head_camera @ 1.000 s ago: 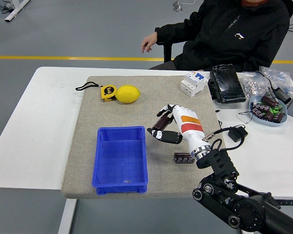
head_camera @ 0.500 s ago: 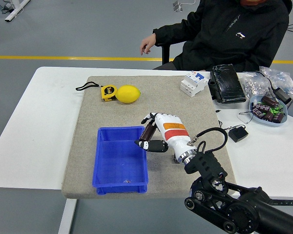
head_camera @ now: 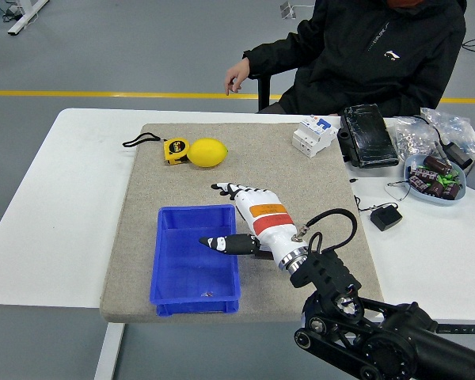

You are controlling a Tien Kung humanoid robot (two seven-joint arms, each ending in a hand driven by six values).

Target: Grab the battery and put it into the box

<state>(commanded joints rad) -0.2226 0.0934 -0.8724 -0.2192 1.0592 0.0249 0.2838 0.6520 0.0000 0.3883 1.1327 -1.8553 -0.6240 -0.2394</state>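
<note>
The right hand [head_camera: 257,222] is held over the 3 o'clock rim of the blue box [head_camera: 194,210], fingers [head_camera: 226,188] stretched out and loosely spread, thumb pointed in over the box. No battery is seen in the grasp or clearly inside; it may be hidden under the palm. If it is let go over the rim, it could be tipped onto the mat [head_camera: 142,198].

At 12 o'clock a lemon [head_camera: 208,153] and tape measure [head_camera: 174,150] are laid, well clear. Nothing is placed in the way.
</note>
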